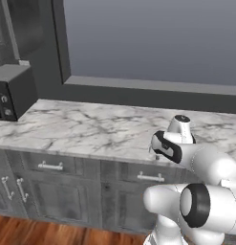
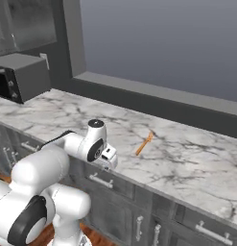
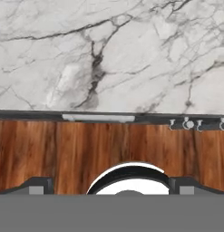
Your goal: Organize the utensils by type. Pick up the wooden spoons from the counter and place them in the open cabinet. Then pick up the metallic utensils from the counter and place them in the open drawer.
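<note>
My gripper point(image 2: 109, 160) hangs open with nothing between its fingers, just above the front edge of the white marble counter point(image 2: 187, 158). In the hand view the gripper point(image 3: 111, 186) has its two dark fingertips point(image 3: 38, 186) standing far apart, over the counter's edge and the wooden floor. A thin wooden spoon with a bright orange handle point(image 2: 144, 143) lies on the marble, a short way right of and behind the hand. The open drawer is out of view. A dark cabinet front with a pale bar handle point(image 1: 12, 28) rises at the far left.
A dark microwave point(image 1: 12, 91) stands on the counter's left end. Behind the counter runs a wide window with a dark sill point(image 1: 153, 88). Shut drawer fronts with short handles point(image 1: 50, 166) sit under the worktop, above a wooden floor point(image 3: 86, 149).
</note>
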Motion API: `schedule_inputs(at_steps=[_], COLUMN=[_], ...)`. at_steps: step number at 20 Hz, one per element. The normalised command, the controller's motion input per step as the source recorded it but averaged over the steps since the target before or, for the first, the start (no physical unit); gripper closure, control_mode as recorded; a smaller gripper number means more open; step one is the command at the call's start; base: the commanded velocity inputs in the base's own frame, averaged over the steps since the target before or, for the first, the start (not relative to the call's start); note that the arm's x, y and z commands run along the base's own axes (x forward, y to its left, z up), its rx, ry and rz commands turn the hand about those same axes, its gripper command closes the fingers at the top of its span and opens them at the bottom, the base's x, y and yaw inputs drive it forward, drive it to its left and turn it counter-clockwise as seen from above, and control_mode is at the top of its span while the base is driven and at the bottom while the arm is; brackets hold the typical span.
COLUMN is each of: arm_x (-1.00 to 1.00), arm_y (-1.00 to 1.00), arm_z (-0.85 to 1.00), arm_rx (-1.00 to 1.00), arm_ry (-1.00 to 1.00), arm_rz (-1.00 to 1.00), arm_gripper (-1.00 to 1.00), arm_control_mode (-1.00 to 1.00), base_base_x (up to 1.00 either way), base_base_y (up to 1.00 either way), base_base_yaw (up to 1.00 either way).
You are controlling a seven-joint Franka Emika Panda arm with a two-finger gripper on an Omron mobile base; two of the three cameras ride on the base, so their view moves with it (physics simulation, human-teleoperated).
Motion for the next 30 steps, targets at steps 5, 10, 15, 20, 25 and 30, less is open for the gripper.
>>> schedule_inputs(at_steps=[5, 10, 15, 20, 25, 30], arm_x=[0.00, 0.00, 0.00, 0.00, 0.00, 0.31], arm_y=[0.00, 0.00, 0.00, 0.00, 0.00, -0.23], arm_z=[0.00, 0.00, 0.00, 0.00, 0.00, 0.00], arm_rx=[0.00, 0.00, 0.00, 0.00, 0.00, 0.04], arm_ry=[0.00, 0.00, 0.00, 0.00, 0.00, 0.00], arm_rz=[0.00, 0.00, 0.00, 0.00, 0.00, 0.00], arm_gripper=[-1.00, -1.00, -1.00, -1.00, -1.00, -1.00], arm_control_mode=[1.00, 1.00, 1.00, 1.00, 1.00, -1.00], base_base_x=[0.46, 0.57, 0.38, 0.01, 0.06, 0.11], base_base_y=[-0.61, -0.39, -0.17, 0.00, -0.08, -0.12], base_base_yaw=[0.00, 0.00, 0.00, 0.00, 0.02, 0.01])
